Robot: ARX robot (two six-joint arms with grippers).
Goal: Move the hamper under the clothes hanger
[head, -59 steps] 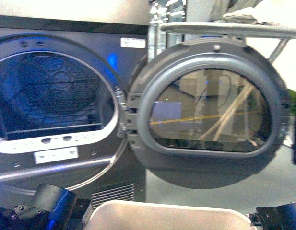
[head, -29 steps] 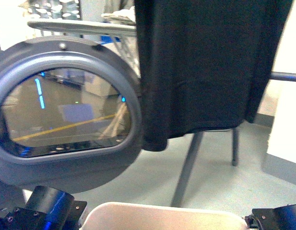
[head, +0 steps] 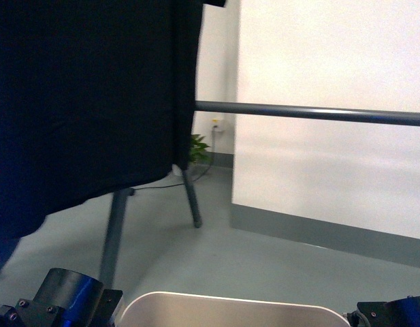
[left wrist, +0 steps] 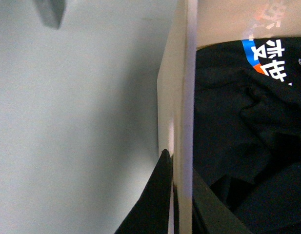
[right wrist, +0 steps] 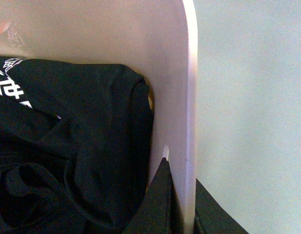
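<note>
- hamper (head: 230, 308): only the beige rim shows, at the near edge of the front view between the two arms. The clothes hanger (head: 312, 112) bar runs across beyond it, towards the right. A black garment (head: 87, 102) hangs far left.
- left pincer (left wrist: 179, 168): narrow, clamped on the hamper's left wall at the rim, one jaw inside and one outside.
- right pincer (right wrist: 182, 195): the same hold on the right wall.
- Load: dark clothes (right wrist: 67, 146), soft, probably light.
- Handling, judged: stiff smooth plastic with a thin wall, so it is likely slippery and may flex. Opposite-rim holds suit it; keep it level.
- Cannot tell whether the base is clear of the floor (head: 278, 252).
</note>
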